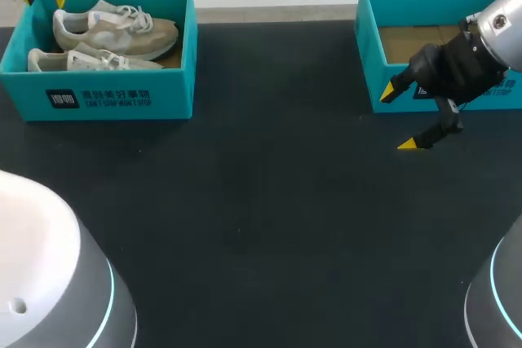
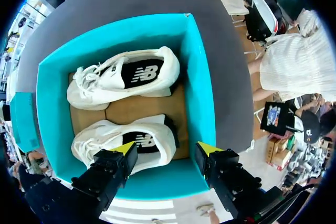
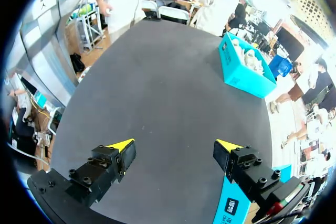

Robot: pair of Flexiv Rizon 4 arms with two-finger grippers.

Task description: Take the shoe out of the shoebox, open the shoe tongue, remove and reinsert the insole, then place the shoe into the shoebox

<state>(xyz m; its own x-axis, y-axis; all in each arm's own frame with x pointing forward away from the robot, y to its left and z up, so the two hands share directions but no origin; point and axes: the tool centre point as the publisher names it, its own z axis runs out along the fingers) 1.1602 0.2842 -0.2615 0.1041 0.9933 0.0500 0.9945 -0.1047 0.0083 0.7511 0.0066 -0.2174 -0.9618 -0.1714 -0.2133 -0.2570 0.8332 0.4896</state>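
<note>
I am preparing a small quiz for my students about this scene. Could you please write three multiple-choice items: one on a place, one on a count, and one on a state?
1. Where are the shoes?
A) inside the teal shoebox on the robot's left
B) on the bare table
C) on the floor

2. How many shoes lie in that shoebox?
A) one
B) two
C) three

3. In what state is the left pincer?
A) shut on a shoe
B) open, holding nothing
C) shut on a lace

Answers:
1 A: both shoes lie within the teal walls.
2 B: the left wrist view shows two shoes side by side on the cardboard bottom.
3 B: its yellow tips stand apart above the shoebox and grip nothing.
</note>
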